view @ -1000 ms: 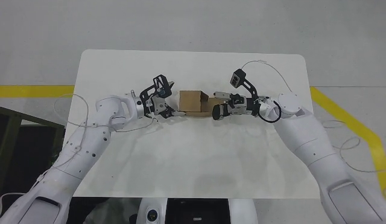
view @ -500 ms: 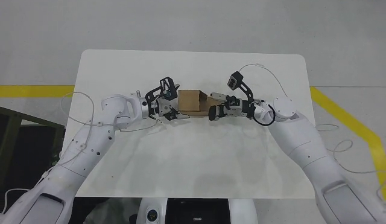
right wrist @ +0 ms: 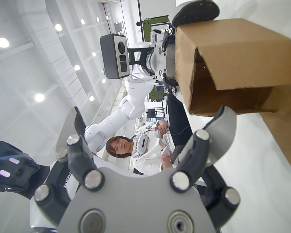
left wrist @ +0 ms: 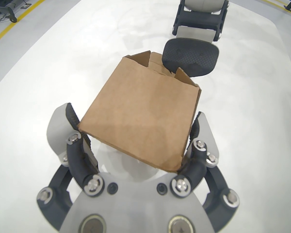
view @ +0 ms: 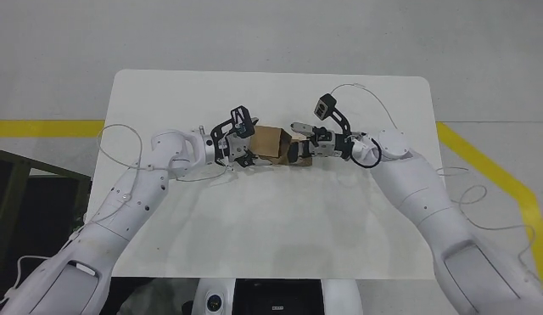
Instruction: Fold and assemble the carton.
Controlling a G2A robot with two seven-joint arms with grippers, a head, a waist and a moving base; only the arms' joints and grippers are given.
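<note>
L fingers [left wrist: 74,121]: spread wide on opp. sides of the carton [left wrist: 143,112] at its near, closed end, one pad per side, not clamped on it. L gripper [left wrist: 133,112] behind that end, box turned at an angle to the palm.

R fingers [right wrist: 223,123]: spread wide, nothing pinched betw. them. One tip up against the lower edge of the carton's open end, the other well clear of the cardboard. In the L wrist view, one black R pad touching the flaps at the far end. R gripper [right wrist: 150,112] facing the open mouth, opp. the L one.

Carton: plain brown, box-shaped, at the middle of the table [view: 254,222], long axis running side to side betw. the two grippers. Open end toward the R arm. One flap folded partway in across the mouth, inside dark and hollow. Another flap sticking outward beside the R fingertip (not tucked in). Resting on the table top or raised a little off it: cannot tell.

Further out: arms bent inward from either side, wrists meeting at the box. Yellow floor line [view: 51,128] past both table ends.
</note>
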